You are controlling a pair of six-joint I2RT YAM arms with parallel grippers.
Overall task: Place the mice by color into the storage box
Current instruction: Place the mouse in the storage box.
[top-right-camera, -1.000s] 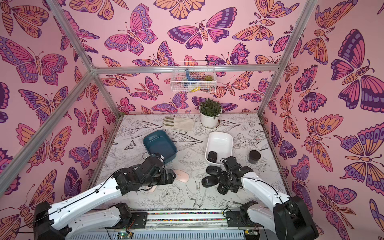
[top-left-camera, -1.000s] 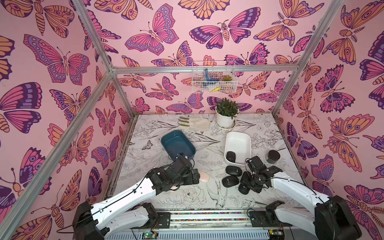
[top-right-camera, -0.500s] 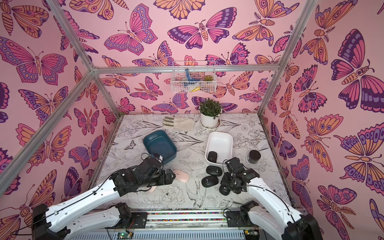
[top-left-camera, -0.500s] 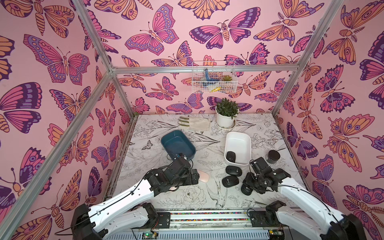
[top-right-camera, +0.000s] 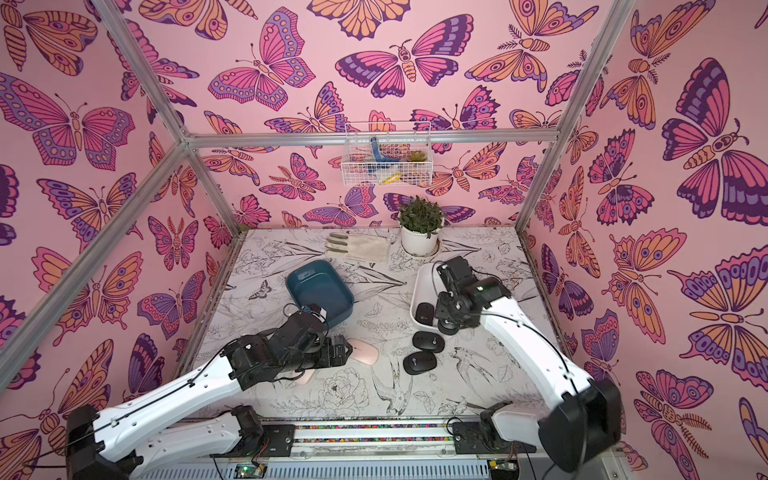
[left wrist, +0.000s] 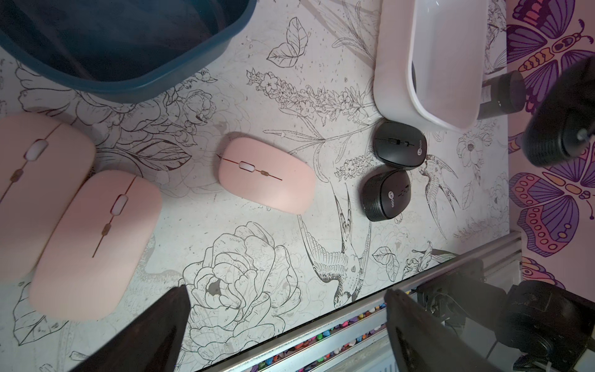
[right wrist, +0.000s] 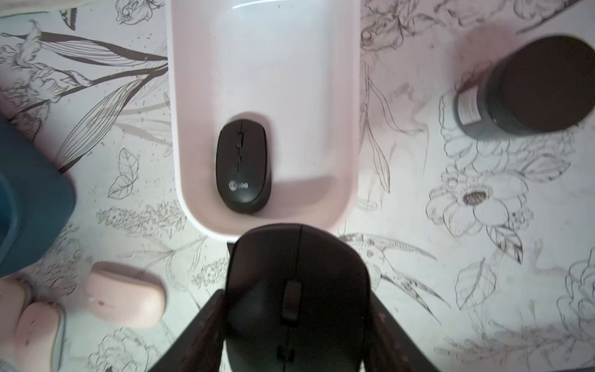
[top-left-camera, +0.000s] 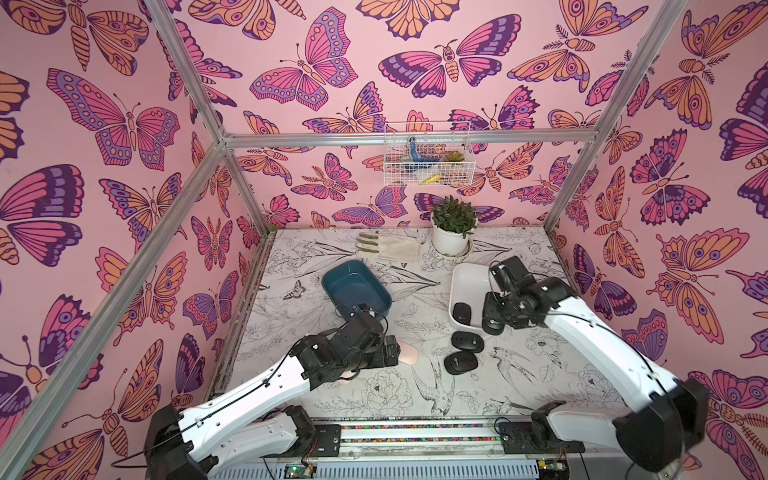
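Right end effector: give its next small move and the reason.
Probably carry the black mouse a little further over the white box and open. The right end effector is closed on that mouse near the box's rim, and one black mouse already lies inside.

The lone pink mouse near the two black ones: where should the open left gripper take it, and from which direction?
Probably from straight above, jaws across the narrow width at mid-body. The pink mouse is a flat, low oval lying flat on the table, so its long sides are the only real purchase. The left gripper is open, and both black mice lie apart from it.
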